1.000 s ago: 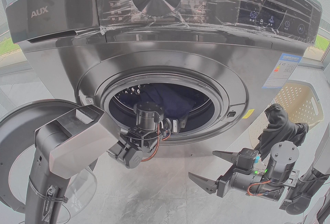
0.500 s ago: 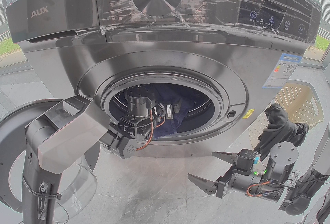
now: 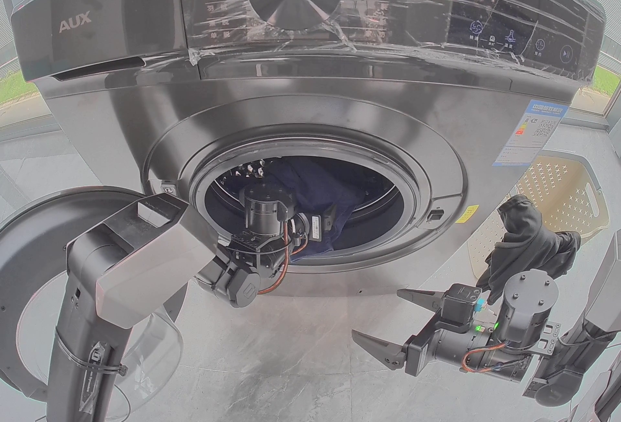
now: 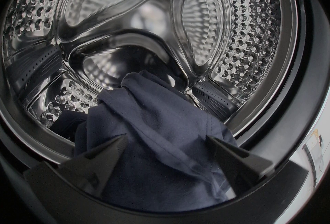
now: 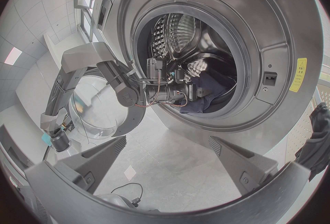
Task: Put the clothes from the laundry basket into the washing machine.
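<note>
Your right claw, fingers apart, sits lower right of the head view. The black garment drapes the basket up-right of it, nearest this arm (left claw, also apart, faces navy cloth at the drum mouth).

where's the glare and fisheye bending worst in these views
Head view: wrinkled glare on the plastic film over the control panel, and the washing machine front bows outward. Left wrist view: the drum mirrors bright patches behind the navy garment. Right wrist view: black corners, door rim strongly curved.
</note>
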`<state>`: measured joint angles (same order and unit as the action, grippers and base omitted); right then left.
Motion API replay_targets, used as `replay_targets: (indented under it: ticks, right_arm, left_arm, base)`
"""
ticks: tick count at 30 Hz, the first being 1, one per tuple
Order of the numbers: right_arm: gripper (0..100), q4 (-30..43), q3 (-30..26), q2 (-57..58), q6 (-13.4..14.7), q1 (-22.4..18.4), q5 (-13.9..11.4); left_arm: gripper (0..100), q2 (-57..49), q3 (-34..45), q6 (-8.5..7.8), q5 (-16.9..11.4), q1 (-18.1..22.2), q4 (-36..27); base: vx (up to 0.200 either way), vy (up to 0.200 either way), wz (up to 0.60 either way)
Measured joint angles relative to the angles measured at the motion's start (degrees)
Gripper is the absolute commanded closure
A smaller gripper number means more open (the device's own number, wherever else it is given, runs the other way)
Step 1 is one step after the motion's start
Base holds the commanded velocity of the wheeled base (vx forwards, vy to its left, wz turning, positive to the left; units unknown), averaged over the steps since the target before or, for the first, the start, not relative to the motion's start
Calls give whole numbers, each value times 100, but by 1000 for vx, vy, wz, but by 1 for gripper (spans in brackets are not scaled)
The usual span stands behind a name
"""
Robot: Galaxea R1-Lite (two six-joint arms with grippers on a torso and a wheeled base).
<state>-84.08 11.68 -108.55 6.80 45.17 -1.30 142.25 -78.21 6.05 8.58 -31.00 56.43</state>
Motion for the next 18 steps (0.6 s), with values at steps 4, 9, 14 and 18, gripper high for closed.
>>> replay_targets:
  ticks: [4,9,14,18]
  right_arm:
    - [0,0,0,-16,-2,0,5]
    - [0,0,4,-33,-2,-2,9]
    - [0,-6,11,-35,-2,-2,5]
    - [0,-11,24,-35,-2,-2,2]
  left_arm:
    - [100,78,-59,-9,-11,11,-13]
    - [100,149,-406,183,-2,16,-40]
    - [100,215,-946,668,116,29,-27]
    - [100,323,-1619,750,305,93,37]
  base:
    - [0,0,0]
    - [0,0,0]
    - [0,0,0]
    - [0,0,0]
